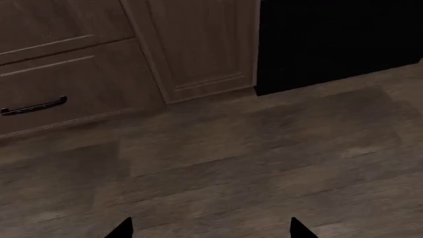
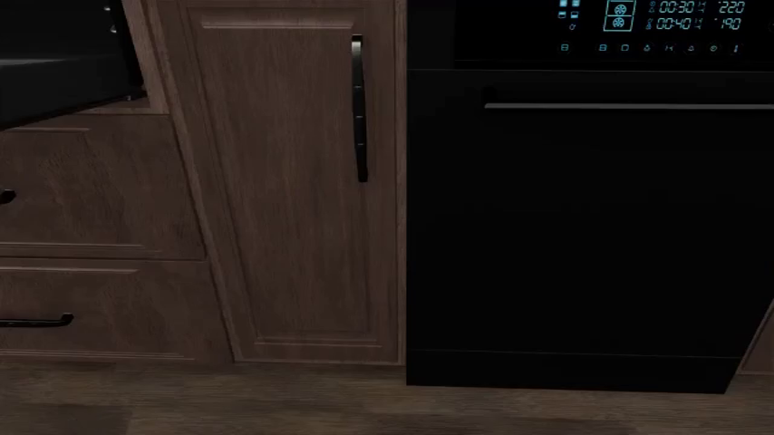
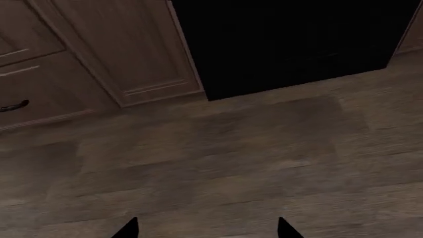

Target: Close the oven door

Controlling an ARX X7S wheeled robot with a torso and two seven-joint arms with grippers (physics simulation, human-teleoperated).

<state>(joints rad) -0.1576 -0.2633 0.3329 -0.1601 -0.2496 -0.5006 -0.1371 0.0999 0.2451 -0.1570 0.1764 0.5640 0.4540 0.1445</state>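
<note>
- Tool first: both hang low over the wooden floor (image 3: 218, 158), touching nothing. On the left tool (image 1: 210, 229) I see only two dark fingertips (image 1: 122, 229) set well apart, so I read it as spread wide and empty; the right tool (image 3: 206, 229) shows the same, tips apart with bare floor between them.
- Biggest thing in the head view is the tall black appliance front (image 2: 586, 227) with blue lit digits (image 2: 653, 16) along its top and a long bar handle (image 2: 629, 106). That is not my target.
- Beside it stands a tall wooden cabinet door (image 2: 285, 181) with a vertical black handle (image 2: 358, 109).
- Then come the wooden drawers (image 2: 97, 190), stacked at the head view's left; the lower one carries a black pull (image 2: 36, 320).
- Oven door (image 2: 54, 86): I take it to be the dark flat panel jutting out at the head view's upper left edge, above the drawers, mostly cut off by the frame. Neither wrist view shows it.
- Risk, as I judge it: both tools sit far below that panel, so raising an arm blind could knock the drawer fronts or catch the panel's edge from underneath instead of pushing it shut.
- Containers: the drawers and cabinet are shut, so I cannot tell what they hold.
</note>
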